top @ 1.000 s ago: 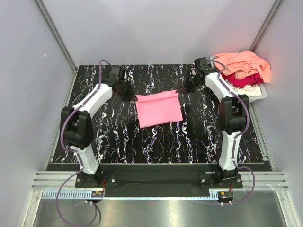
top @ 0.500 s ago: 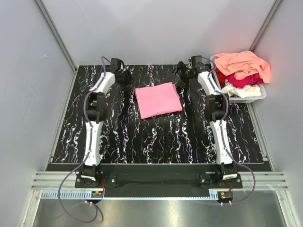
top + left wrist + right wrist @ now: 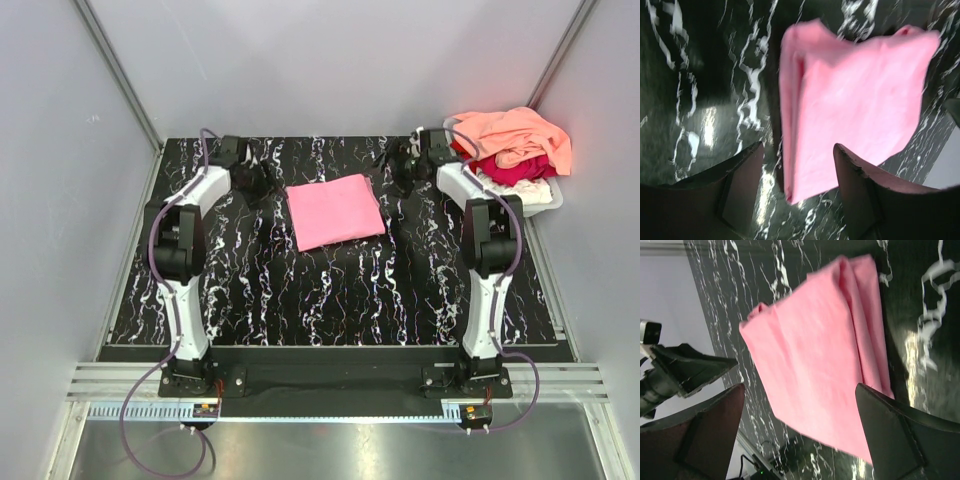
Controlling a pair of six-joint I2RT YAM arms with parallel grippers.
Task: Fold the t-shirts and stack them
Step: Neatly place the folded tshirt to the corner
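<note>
Centre of the marbled table point(image 3: 330, 290): pink t-shirt point(image 3: 335, 211), folded, lying flat. Just beside its far corners: left gripper point(image 3: 258, 181) and right gripper point(image 3: 396, 170), fingers spread, grasping nothing, clear of the cloth. Far right corner: grey tub point(image 3: 550, 205) heaped with peach t-shirt point(image 3: 510, 135) over crimson t-shirt point(image 3: 518, 168) and white t-shirt point(image 3: 505, 188).

Grey tub point(image 3: 548, 207) largely out of sight beneath heaped t-shirts point(image 3: 510, 140)
</note>
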